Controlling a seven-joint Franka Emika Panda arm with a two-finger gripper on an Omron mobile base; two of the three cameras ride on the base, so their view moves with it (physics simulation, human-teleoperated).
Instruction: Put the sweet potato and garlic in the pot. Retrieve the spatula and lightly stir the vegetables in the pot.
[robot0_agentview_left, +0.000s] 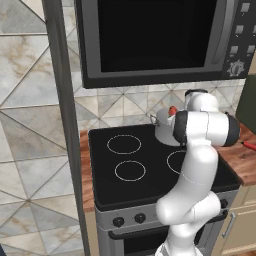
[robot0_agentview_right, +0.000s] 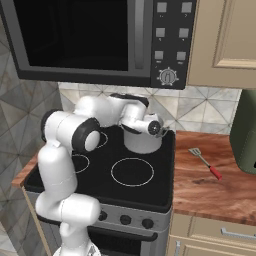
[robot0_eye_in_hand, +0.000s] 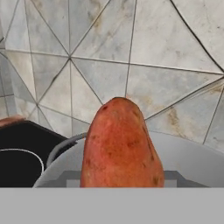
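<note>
The hand (robot0_agentview_right: 150, 131) pinches the sweet potato (robot0_eye_in_hand: 122, 144) and holds it just above the rim of the pot (robot0_agentview_right: 141, 142), at the back right corner of the stove (robot0_agentview_right: 125, 187), probably so it can drop straight inside

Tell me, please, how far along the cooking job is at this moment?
Early. The claw holds the sweet potato above the pot on the stove's back burner, not yet released. Garlic isn't visible, so its status is unclear. The spatula lies untouched on the wooden counter; stirring remains.
</note>
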